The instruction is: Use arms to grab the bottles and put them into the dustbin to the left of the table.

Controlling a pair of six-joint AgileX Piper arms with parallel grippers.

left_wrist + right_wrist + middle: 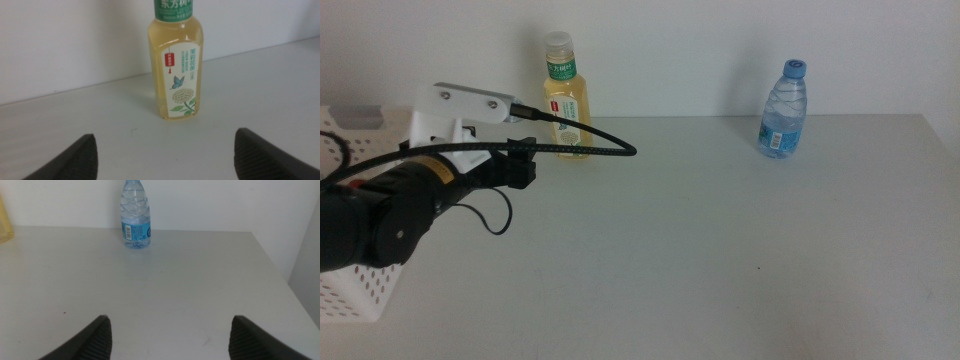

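Note:
The yellowish bottle (567,100) with green label and white cap stands upright at the back of the table (720,250). My left gripper (527,165) is open and empty, just short of it and pointed at it. In the left wrist view the bottle (176,65) stands centred beyond the open left gripper (165,157). The blue-capped water bottle (783,110) stands upright at the back right. My right gripper (167,337) is open and empty, well short of the water bottle (136,215); that arm is out of the middle view. The red can is out of view.
The white perforated dustbin (355,290) stands at the table's left edge, partly behind my left arm. A white wall rises behind the table. The table's right edge (280,265) shows in the right wrist view.

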